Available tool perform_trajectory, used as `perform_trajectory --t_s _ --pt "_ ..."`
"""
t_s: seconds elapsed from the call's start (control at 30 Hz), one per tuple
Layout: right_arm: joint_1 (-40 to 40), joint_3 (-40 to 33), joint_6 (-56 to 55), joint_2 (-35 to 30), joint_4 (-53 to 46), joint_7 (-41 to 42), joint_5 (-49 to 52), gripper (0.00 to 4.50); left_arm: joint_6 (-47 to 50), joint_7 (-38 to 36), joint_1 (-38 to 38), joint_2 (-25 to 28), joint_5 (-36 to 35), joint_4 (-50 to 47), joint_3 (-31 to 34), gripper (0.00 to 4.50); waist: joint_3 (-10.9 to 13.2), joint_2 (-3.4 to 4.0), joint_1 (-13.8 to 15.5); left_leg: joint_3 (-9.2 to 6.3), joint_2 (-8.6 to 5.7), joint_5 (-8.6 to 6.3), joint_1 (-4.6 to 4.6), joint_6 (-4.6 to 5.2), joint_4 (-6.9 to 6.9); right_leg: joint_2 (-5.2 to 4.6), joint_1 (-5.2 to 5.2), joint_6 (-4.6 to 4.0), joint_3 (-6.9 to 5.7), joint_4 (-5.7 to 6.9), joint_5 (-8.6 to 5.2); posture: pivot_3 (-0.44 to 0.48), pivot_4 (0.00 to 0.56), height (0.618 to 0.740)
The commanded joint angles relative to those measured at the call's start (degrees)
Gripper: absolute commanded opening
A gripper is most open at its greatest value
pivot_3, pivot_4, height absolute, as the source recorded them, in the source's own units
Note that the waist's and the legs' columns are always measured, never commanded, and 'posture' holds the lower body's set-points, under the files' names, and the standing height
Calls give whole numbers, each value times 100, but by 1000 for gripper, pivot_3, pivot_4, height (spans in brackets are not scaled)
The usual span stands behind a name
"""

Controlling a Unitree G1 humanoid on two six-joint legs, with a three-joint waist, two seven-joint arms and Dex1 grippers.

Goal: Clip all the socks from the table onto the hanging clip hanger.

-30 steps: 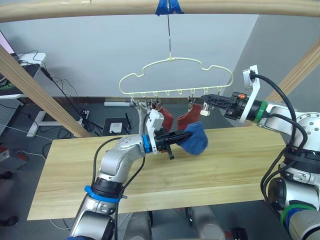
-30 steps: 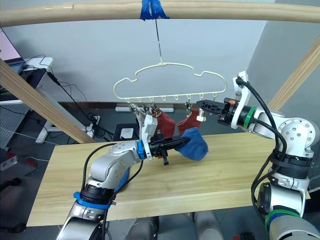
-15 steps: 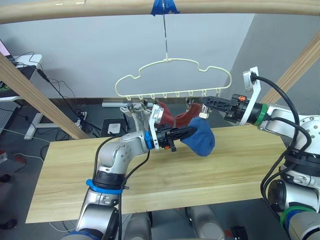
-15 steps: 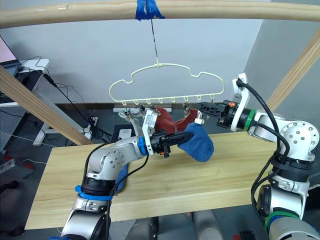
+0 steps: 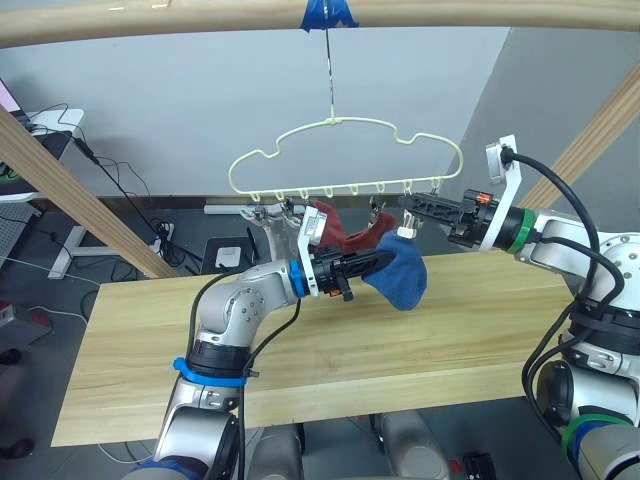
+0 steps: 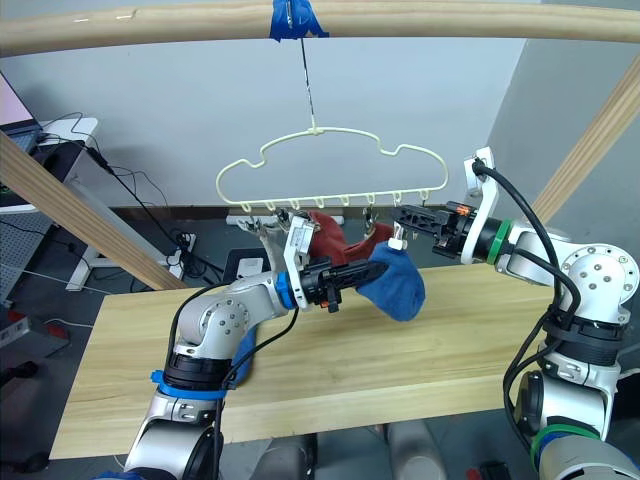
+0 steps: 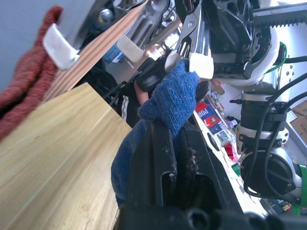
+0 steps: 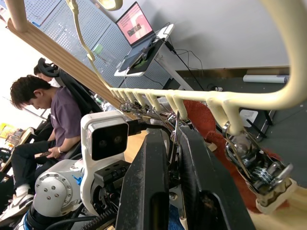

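My left gripper (image 5: 375, 262) is shut on a blue sock (image 5: 400, 275), held up above the table (image 5: 300, 340) just under the clip hanger (image 5: 345, 150). The sock's top edge (image 7: 168, 103) sits right at a metal clip (image 7: 194, 45) with white pads. That clip hangs at the right end of the hanger, and my right gripper (image 5: 408, 203) is shut on it (image 8: 176, 129). Two rust-red socks (image 5: 335, 232) hang from clips in the hanger's middle. The pale-yellow hanger hangs by its hook from the overhead beam.
Slanted wooden beams (image 5: 70, 185) stand at the left and right, with a top beam (image 5: 200, 18) carrying the hook. A free clip (image 8: 256, 177) hangs beside the held one. A seated person (image 8: 57, 115) is in the background, well behind the frame.
My left gripper has lifted the blue sock up and to the right, bringing its top to the clip. The right gripper has stayed on the clip. The head view shifted slightly.
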Motion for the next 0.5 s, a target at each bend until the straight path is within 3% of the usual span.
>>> perform_trajectory --t_s 0.03,0.07,0.47,0.5 --pt "4 -13 -88 -22 -205 11 188 38 -73 -61 -103 -35 -122 -115 29 31 0 0 0 0 0 0 0 0 0 0 0 0 0 0 0 -200 231 740" --pt "10 -12 -87 -29 -205 7 198 38 -72 -67 -105 -35 -123 -116 26 31 0 0 0 0 0 0 0 0 0 0 0 0 0 0 0 -200 231 740" --pt "309 -246 -128 -232 -499 -288 540 4299 -189 -139 -295 -43 -35 59 8 0 0 0 -2 3 0 0 -1 0 -1 0 0 0 0 -4 0 -231 224 740" --pt "365 -273 -145 -270 -553 -320 605 4450 -228 -154 -319 -38 -5 103 -1 0 0 0 -4 4 0 0 -2 0 -1 0 0 0 0 -4 0 -231 224 740"
